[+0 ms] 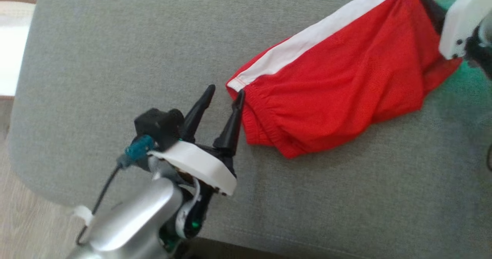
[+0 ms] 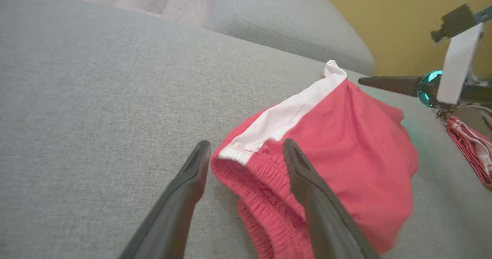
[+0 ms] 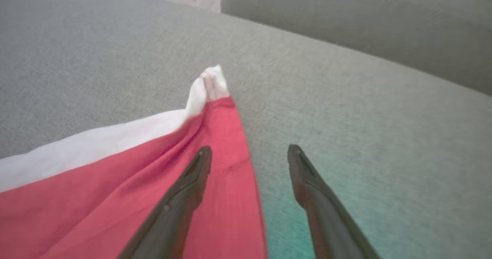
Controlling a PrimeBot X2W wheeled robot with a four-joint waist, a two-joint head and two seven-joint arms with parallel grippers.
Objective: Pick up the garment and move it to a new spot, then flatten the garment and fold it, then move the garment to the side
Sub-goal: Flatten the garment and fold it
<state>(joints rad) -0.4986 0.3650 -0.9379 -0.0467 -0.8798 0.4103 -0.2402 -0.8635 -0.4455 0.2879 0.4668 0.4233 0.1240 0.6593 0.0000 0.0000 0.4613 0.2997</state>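
Left claw, one of two, stood released with its fingers spread at the elastic waist edge of the single red garment, gripping nothing. One white band ran along the garment, which lay rumpled on the grey cushion. Right claw, likewise released, straddled the garment's far corner. One striped red cloth lay near that claw.

From the head we look steeply down on the grey cushion, while our two wrist cameras sit low and close over it, the left facing the waistband end of the red garment, the right its far white-edged corner, all three views sharing that garment.
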